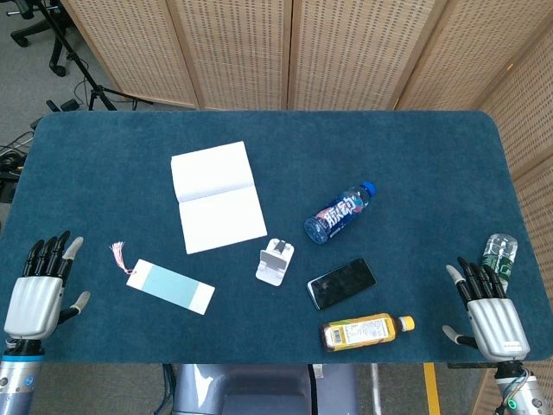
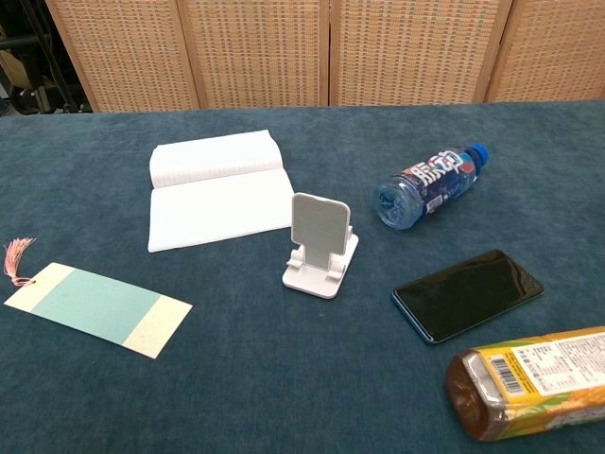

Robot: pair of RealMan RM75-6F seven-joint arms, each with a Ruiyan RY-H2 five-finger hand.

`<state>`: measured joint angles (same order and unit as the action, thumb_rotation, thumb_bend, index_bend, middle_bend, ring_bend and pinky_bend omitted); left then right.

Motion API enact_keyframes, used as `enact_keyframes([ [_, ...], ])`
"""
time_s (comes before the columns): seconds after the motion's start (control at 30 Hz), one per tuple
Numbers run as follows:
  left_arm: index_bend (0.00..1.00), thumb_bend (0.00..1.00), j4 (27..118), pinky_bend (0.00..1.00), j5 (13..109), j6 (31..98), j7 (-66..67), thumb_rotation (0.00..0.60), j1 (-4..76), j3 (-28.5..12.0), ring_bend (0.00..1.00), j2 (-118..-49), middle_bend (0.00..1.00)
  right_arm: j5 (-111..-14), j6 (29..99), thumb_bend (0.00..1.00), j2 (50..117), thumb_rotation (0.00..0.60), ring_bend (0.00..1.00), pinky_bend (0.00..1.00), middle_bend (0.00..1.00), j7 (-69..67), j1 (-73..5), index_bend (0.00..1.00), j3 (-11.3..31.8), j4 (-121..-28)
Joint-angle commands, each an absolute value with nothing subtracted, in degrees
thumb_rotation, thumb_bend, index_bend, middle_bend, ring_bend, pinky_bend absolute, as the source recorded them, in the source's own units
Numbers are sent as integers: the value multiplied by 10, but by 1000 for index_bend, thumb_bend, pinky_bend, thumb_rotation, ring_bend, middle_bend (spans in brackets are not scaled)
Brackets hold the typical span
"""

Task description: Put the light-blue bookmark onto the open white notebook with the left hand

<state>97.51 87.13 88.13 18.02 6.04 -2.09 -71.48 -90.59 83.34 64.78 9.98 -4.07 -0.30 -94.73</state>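
- The left hand (image 1: 36, 294) is spread and holds nothing.
- The light-blue bookmark (image 1: 169, 286) lies flat on the table (image 1: 415, 156) (near that hand), apart from the open white notebook (image 1: 216, 196).
- It seems nothing is done yet.

Beyond my fingertips a dark teal felt-covered table (image 1: 259, 130) fills the field. Past its far edge stands a folding screen (image 1: 346, 52) of woven cane panels in pale wood frames. Left of my left fingers lies grey carpeted floor (image 1: 34, 86), with black stand legs (image 1: 86, 82), cables and an office-chair base (image 1: 30, 35).
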Motion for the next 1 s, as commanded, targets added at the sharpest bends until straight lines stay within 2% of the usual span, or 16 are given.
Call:
enact_keyframes([
  [0.03, 0, 223, 975, 0, 871, 881, 180, 600, 60, -21, 0, -715, 0, -906, 833, 0, 647, 600, 0, 0, 0, 100, -41, 0, -3, -947],
  [1.0, 0, 223, 973, 0, 872, 868, 182, 600, 62, -21, 0, -717, 0, -903, 833, 0, 644, 600, 0, 0, 0, 96, -40, 0, -2, -949],
])
